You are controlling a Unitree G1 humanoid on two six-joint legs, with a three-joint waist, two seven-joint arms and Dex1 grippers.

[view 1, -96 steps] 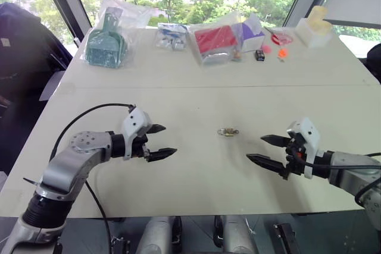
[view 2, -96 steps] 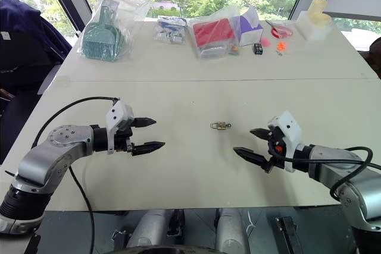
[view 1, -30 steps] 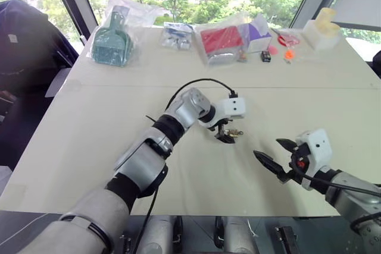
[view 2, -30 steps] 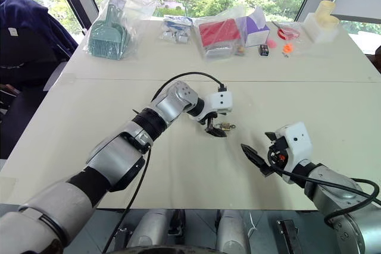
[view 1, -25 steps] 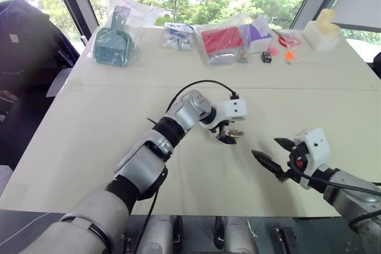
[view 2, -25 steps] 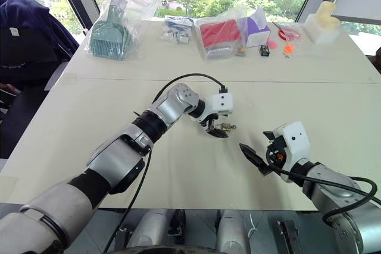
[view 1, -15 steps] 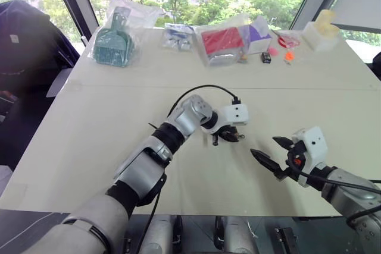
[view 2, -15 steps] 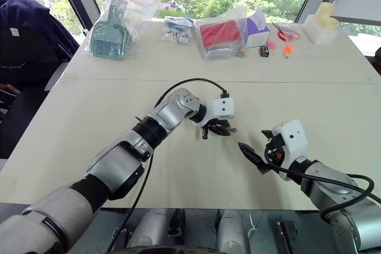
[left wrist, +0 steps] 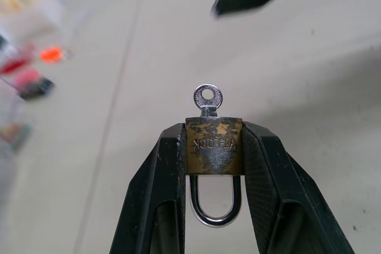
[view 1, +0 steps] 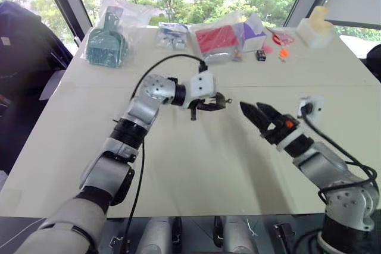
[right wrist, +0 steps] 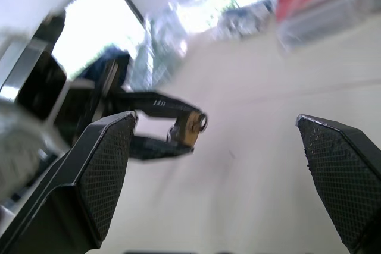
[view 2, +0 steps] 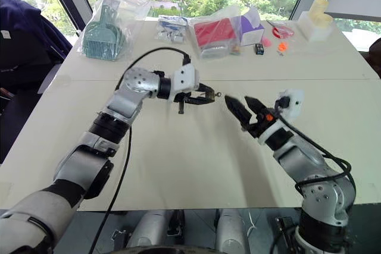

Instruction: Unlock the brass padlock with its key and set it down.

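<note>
Left claw (left wrist: 213, 165) is clamped on the brass padlock (left wrist: 214, 146), held up over the middle of the tabletop (view 1: 196, 165), with the key (left wrist: 208, 99) poking out toward the right claw (view 1: 259, 114), which is spread wide. I'd line up slow and pinch just the key head before turning.

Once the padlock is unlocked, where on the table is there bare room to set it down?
The near half of the table is bare, between the seam and the front edge, below the left hand holding the brass padlock. The far edge by the window is crowded: green scoop bag, red packet.
</note>
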